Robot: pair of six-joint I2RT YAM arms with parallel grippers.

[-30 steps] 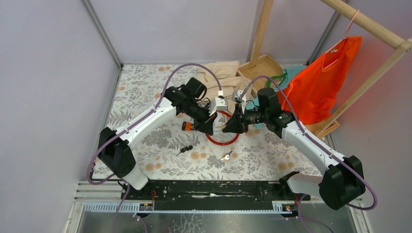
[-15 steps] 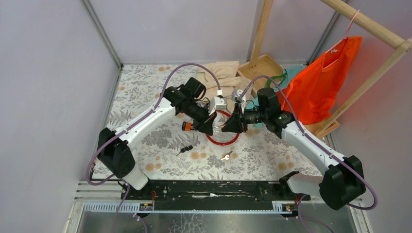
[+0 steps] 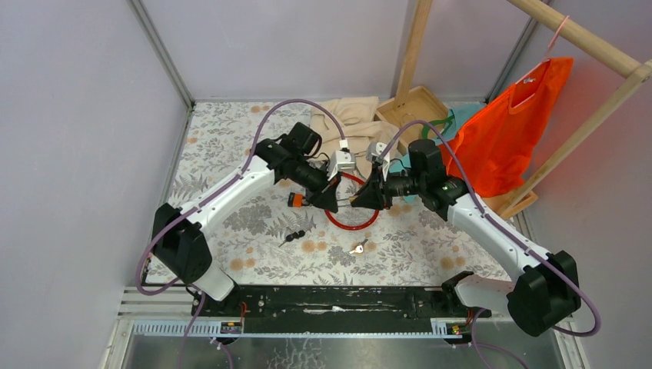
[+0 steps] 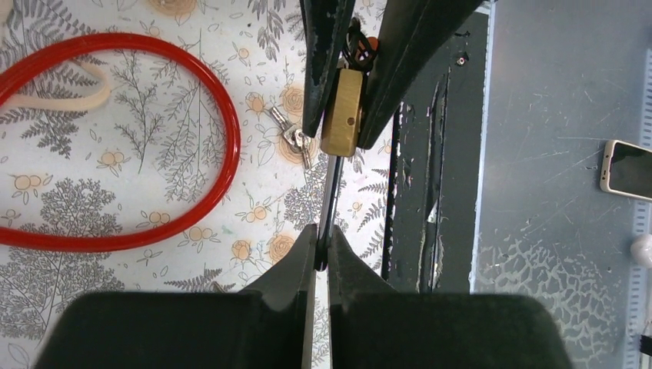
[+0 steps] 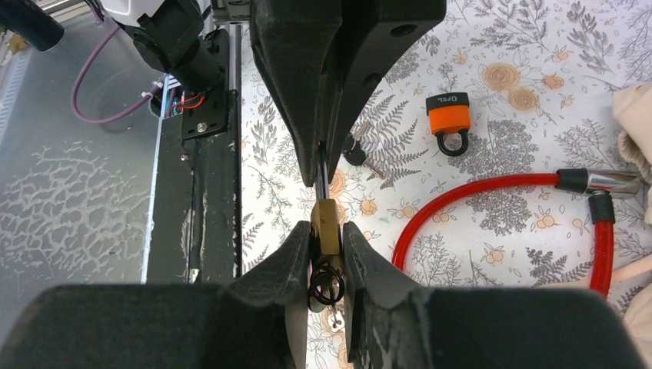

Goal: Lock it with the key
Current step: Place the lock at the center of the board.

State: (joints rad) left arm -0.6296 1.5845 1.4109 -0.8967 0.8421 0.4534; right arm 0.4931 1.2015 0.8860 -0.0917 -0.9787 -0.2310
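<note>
Both arms meet in mid-air over the middle of the table (image 3: 231, 154), tips nearly nose to nose. The left gripper (image 4: 321, 231) is pinched almost flat on the padlock's long shackle, a thin dark shaft sticking straight out from btw its fingers. The right gripper (image 5: 327, 227) is clamped narrow on the padlock (image 4: 342, 111), a small brass one, gripped on its two broad faces. The shackle runs in line w/ the padlock and comes out of the padlock's end face; can't tell how far in it sits. Some dark rings (image 5: 327, 288) bunch at the padlock's other end, back btw the right fingers. Below the two grippers, on the table, lies the red cable (image 3: 354, 225), looped, w/ its metal end toward the far side. An orange lock (image 5: 447, 111) lies flat just left of that loop, under the left wrist. Silver keys (image 3: 357, 248) lie nearer the front edge, just outside the loop, and a black key (image 3: 291, 237) sits left of them, apart. A beige cloth (image 3: 350, 115) is crumpled at the far edge, w/ a wooden tray (image 3: 415, 104) beside it toward the far right corner. An orange shirt (image 3: 507, 131) hangs from the wooden rack (image 3: 584, 42) on the right side. A phone (image 4: 627, 169) lies on the grey metal past the table's front edge.
</note>
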